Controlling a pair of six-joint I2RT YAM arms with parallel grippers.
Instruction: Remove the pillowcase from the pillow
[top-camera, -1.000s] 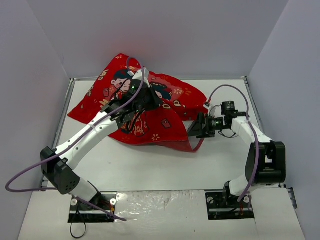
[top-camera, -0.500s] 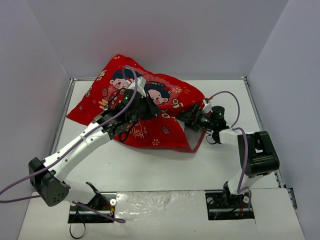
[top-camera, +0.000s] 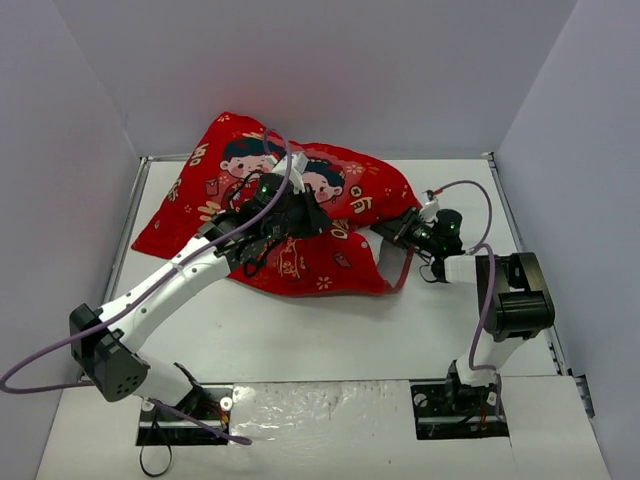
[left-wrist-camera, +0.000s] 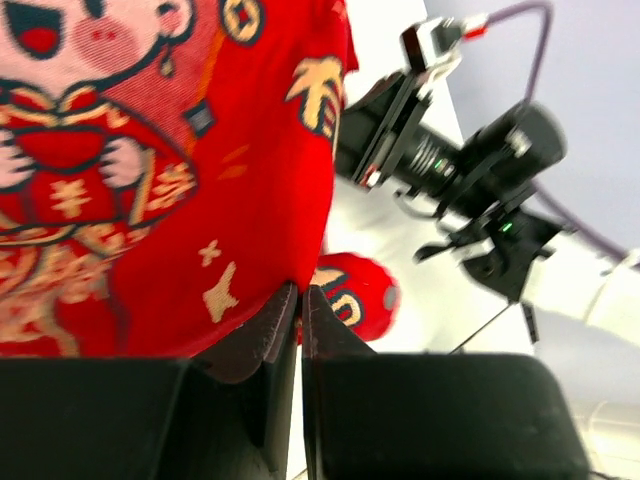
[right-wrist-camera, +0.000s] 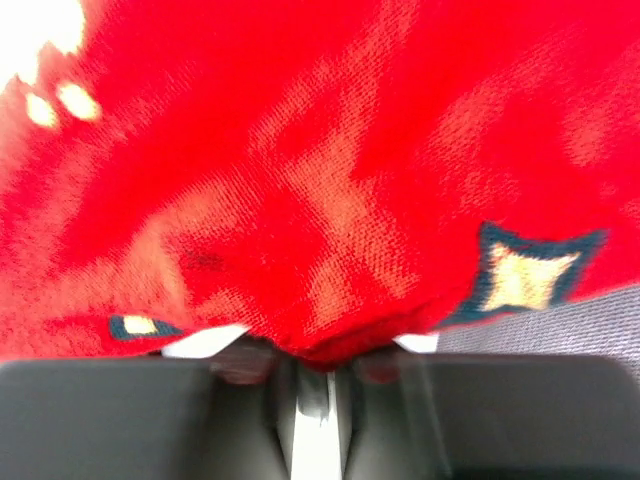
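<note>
Since a moment ago the right gripper (right-wrist-camera: 312, 365) has swung in and clamped onto the right corner of the pillowcase (top-camera: 310, 268). Nearer, bare table (top-camera: 330, 330) lies open. Mid-cloth, the left gripper (left-wrist-camera: 300, 295) is pinched on a fold. The cover's far-left corner meets the back wall (top-camera: 330, 70).

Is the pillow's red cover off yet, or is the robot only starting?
Nothing looks done yet: the red printed fabric pillowcase lies plump on the white table, and no white pillow shows. In hand: the left gripper pinches a fold near its middle, and the right gripper is shut on its right-hand edge. Left to do: pulling the cover off the pillow entirely.
</note>
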